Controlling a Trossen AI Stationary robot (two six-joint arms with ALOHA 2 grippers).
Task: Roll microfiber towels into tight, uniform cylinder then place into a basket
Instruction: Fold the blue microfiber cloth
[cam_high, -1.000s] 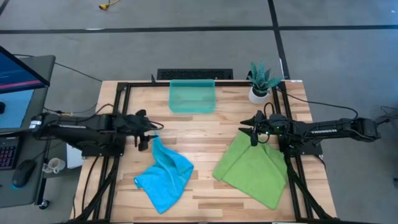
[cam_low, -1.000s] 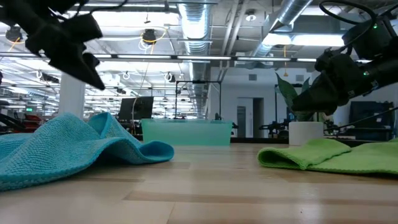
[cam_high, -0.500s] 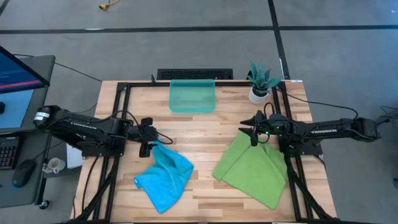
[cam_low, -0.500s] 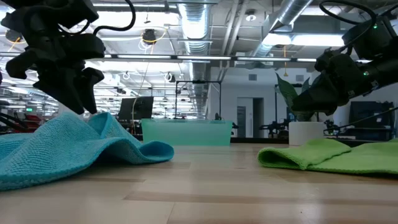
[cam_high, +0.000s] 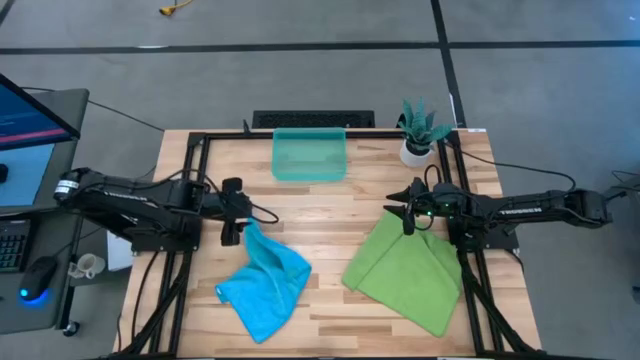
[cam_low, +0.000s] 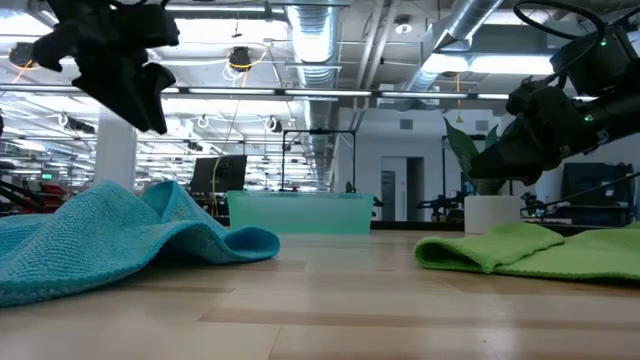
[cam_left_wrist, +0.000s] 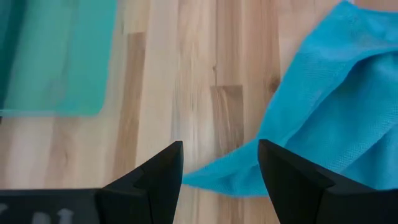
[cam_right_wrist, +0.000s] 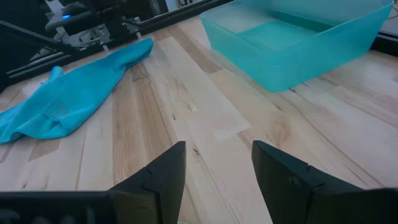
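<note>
The sky-blue towel (cam_high: 265, 280) lies crumpled on the table at the left front, one corner reaching toward the far side. The lime-green towel (cam_high: 405, 270) lies folded over on the right. The teal basket (cam_high: 309, 133) stands at the far middle and holds nothing. My left gripper (cam_high: 233, 232) is open above the blue towel's far corner (cam_left_wrist: 217, 177), clear of it in the low view (cam_low: 150, 120). My right gripper (cam_high: 405, 222) is open above the green towel's far corner, clear of the cloth (cam_low: 540, 250).
A white pot with a green plant (cam_high: 420, 135) stands at the far right corner, beside the right arm. Black frame rails (cam_high: 190, 200) run along the table's left and right sides. Bare wood (cam_high: 330, 215) lies between the two towels and the basket.
My left gripper has tipped its fingers down and dropped toward the blue towel's far corner, then risen again to about its earlier height. The blue towel lies as before. My right gripper has kept still.
</note>
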